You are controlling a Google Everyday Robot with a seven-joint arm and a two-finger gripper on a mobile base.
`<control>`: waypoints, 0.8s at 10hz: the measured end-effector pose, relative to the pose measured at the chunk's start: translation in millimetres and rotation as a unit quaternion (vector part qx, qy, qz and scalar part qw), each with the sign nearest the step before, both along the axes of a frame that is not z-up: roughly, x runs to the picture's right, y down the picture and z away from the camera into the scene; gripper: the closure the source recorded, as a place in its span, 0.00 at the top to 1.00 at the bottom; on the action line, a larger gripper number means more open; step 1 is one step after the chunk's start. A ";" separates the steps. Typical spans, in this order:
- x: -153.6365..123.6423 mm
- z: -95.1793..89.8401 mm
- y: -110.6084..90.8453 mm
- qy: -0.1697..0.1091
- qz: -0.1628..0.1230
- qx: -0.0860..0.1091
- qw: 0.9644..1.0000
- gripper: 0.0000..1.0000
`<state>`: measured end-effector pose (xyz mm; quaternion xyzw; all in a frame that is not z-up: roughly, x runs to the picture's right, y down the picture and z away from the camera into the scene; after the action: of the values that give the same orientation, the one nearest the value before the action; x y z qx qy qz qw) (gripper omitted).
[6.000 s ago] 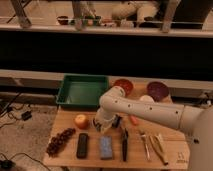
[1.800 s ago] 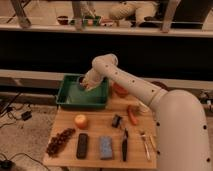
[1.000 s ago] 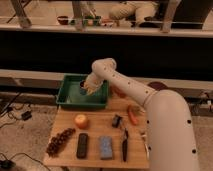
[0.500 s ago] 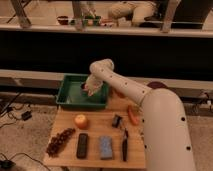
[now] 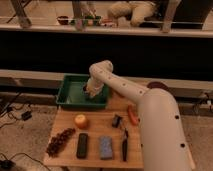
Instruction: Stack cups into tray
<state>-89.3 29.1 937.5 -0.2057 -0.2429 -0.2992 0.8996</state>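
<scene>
The green tray (image 5: pixel 70 95) stands at the table's back left. My gripper (image 5: pixel 93 93) is down inside the tray near its right wall, and my white arm (image 5: pixel 125 92) reaches to it from the lower right. I cannot make out whether anything is in the gripper. A dark reddish round bowl (image 5: pixel 158 86) shows at the back right, partly behind my arm. Any other cup or bowl is hidden by the arm.
On the wooden table (image 5: pixel 95 132) lie an orange fruit (image 5: pixel 81 121), dark grapes (image 5: pixel 60 141), a black block (image 5: pixel 82 145), a blue sponge (image 5: pixel 105 148), a black utensil (image 5: pixel 124 145), a small black item (image 5: pixel 117 120) and an orange-red piece (image 5: pixel 132 116). Cables lie on the floor at left.
My arm swung from the table's middle to the tray and my gripper went down into it. Over the last second it sank slightly lower and the arm's body came forward.
</scene>
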 end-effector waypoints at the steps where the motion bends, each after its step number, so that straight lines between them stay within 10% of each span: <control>1: 3.0 2.7 1.2 0.003 0.001 -0.001 1.000 0.12; 8: 6.1 5.7 0.1 0.011 0.002 0.002 1.000 0.12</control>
<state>-83.1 29.2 943.2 -0.2063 -0.2327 -0.2956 0.9033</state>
